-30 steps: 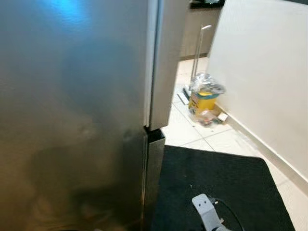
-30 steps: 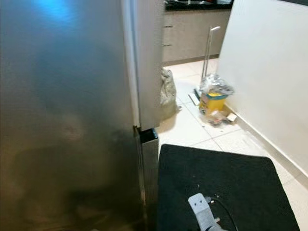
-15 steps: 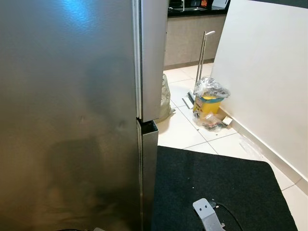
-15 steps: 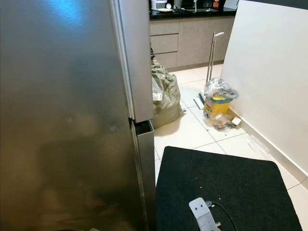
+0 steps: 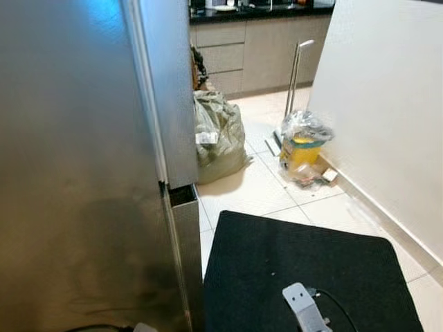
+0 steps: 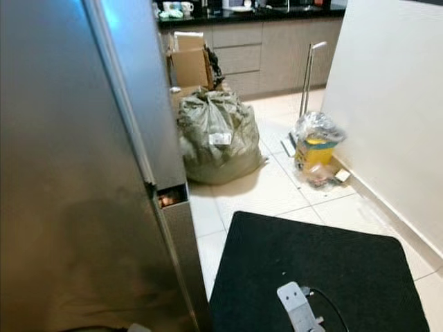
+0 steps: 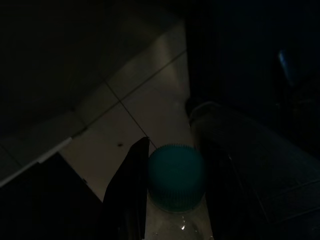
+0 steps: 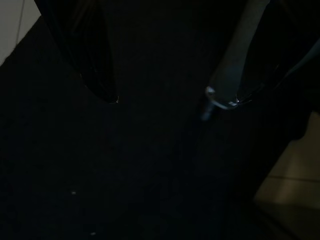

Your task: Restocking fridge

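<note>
The whole head view is swinging: a second ago the steel fridge (image 5: 76,173) was covering most of the picture, and now its edge is sitting further to the robot's left, so the camera is turning, not the things. The doors are shut, and the seam between the upper and lower door (image 5: 176,197) is now showing plainly at the corner. That turn is opening up the kitchen behind: the tiled floor (image 6: 277,187), the black mat (image 6: 318,266) at the robot's feet, the white wall panel (image 5: 387,117) on the right, and a dark-topped counter with drawers (image 6: 242,48) at the back.

Smaller things are coming into sight beside the fridge: a stuffed grey-green sack (image 6: 218,138) on the tiles, a cardboard box (image 6: 190,62) behind it, and further right a yellow bin with a clear liner (image 6: 315,145) against the wall, with a long-handled dustpan (image 6: 308,90) near it.

The left tool (image 7: 165,200) is hanging low in the shade, its fingers (image 7: 131,190) pinching a clear bottle with a teal cap (image 7: 175,172). The right tool (image 8: 165,95) is hanging over the mat, fingers spread, gripping nothing.

As I judge it, the bottle is in hand but the fridge is not yet open, so restocking is hardly begun; the free right tool looks the one to pull the door.
</note>
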Available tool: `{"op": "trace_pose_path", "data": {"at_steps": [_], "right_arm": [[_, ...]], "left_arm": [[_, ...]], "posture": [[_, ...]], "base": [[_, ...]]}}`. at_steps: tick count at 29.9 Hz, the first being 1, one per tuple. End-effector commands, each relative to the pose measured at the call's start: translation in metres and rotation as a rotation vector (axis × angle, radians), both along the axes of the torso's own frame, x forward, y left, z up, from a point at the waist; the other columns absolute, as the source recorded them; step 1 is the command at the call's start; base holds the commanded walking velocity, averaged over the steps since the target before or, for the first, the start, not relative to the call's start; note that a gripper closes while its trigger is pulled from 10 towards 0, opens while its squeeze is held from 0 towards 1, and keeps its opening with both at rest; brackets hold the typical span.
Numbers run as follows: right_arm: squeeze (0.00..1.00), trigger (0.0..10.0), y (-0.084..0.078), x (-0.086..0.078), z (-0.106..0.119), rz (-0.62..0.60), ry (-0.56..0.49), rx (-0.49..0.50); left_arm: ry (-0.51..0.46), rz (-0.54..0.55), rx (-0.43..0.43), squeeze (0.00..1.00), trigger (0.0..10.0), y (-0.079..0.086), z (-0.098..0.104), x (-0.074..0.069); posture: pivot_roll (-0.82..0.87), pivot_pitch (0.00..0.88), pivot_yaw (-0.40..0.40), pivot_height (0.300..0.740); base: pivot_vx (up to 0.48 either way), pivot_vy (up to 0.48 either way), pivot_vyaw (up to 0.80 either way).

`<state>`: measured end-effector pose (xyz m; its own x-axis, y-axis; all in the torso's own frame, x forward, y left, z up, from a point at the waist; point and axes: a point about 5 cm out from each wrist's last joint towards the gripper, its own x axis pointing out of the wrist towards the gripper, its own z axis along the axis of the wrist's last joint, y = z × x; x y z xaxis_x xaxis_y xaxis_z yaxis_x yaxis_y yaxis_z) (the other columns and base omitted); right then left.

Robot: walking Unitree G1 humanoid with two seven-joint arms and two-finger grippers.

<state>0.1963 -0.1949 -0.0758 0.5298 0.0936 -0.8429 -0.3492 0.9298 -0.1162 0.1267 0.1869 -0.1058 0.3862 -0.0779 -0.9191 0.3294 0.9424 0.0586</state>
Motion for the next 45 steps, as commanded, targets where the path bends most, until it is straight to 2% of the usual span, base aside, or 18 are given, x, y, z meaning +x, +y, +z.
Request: {"op": "trace_pose_path", "data": {"at_steps": [1,7,10,14,16,20,23,25,26,32,36,40,42,43,45], "right_arm": [[0.00,10.0,0.002,-0.004,-0.002,0.005,0.016,0.005],[0.00,10.0,0.002,0.003,0.002,0.002,-0.023,0.014],[0.00,10.0,0.003,0.026,0.016,-0.016,-0.135,0.062],[0.00,10.0,0.006,0.036,0.024,0.007,-0.187,0.091],[0.00,10.0,0.025,0.050,0.036,0.118,-0.255,0.198],[0.00,10.0,0.037,0.054,0.040,0.204,-0.278,0.245],[0.00,10.0,0.057,0.058,0.048,0.323,-0.303,0.342],[0.00,10.0,0.063,0.059,0.050,0.361,-0.312,0.358],[0.00,10.0,0.071,0.062,0.055,0.407,-0.332,0.377],[0.00,10.0,0.088,0.073,0.068,0.464,-0.408,0.394],[0.00,10.0,0.101,0.084,0.082,0.482,-0.491,0.382],[0.00,10.0,0.120,0.101,0.109,0.514,-0.635,0.392],[0.00,10.0,0.122,0.102,0.112,0.523,-0.650,0.396],[0.00,10.0,0.130,0.104,0.121,0.550,-0.678,0.439],[0.00,10.0,0.133,0.105,0.124,0.562,-0.687,0.454]], "left_arm": [[0.038,0.004,-0.014,0.00,10.0,-0.003,-0.004,-0.011],[0.038,0.003,-0.012,0.00,10.0,-0.003,-0.004,-0.011],[0.038,0.001,-0.011,0.00,10.0,-0.003,-0.004,-0.012],[0.039,0.000,-0.011,0.00,10.0,-0.003,-0.004,-0.013],[0.040,-0.001,-0.011,0.00,10.0,-0.003,-0.004,-0.013],[0.039,-0.001,-0.013,0.00,10.0,-0.004,-0.004,-0.013],[0.038,-0.003,-0.016,0.00,10.0,-0.005,-0.005,-0.013],[0.038,-0.003,-0.017,0.00,10.0,-0.006,-0.005,-0.013],[0.039,-0.004,-0.018,0.00,10.0,-0.006,-0.005,-0.013],[0.040,-0.001,-0.021,0.00,10.0,-0.007,-0.005,-0.013],[0.040,0.003,-0.023,0.00,10.0,-0.007,-0.005,-0.013],[0.041,0.003,-0.021,0.00,10.0,-0.006,-0.005,-0.014],[0.042,0.003,-0.021,0.00,10.0,-0.006,-0.005,-0.014],[0.042,0.002,-0.021,0.00,10.0,-0.006,-0.005,-0.014],[0.042,0.002,-0.021,0.00,10.0,-0.006,-0.005,-0.014]], "posture": [[-0.01,0.017,-0.008,0.740],[-0.01,0.020,-0.010,0.740],[-0.01,0.023,-0.010,0.740],[-0.01,0.025,-0.010,0.740],[-0.02,0.028,-0.011,0.740],[-0.03,0.029,-0.013,0.740],[-0.03,0.029,-0.013,0.740],[-0.03,0.030,-0.013,0.740],[-0.03,0.030,-0.014,0.740],[-0.03,0.029,-0.017,0.740],[-0.03,0.029,-0.019,0.740],[-0.03,0.027,-0.018,0.740],[-0.03,0.027,-0.018,0.740],[-0.03,0.026,-0.018,0.740],[-0.03,0.026,-0.018,0.740]], "base": [[0.000,0.000,0.00],[0.000,0.000,0.00],[0.000,0.000,0.00],[0.000,0.000,0.00],[0.000,0.000,0.00],[0.000,0.000,0.00],[0.000,0.000,0.00],[0.000,0.000,0.00],[0.000,0.000,0.00],[0.000,0.000,0.00],[0.000,0.000,0.00],[0.000,0.000,0.00],[0.000,0.000,0.00],[0.000,0.000,0.00],[0.000,0.000,0.00]]}}
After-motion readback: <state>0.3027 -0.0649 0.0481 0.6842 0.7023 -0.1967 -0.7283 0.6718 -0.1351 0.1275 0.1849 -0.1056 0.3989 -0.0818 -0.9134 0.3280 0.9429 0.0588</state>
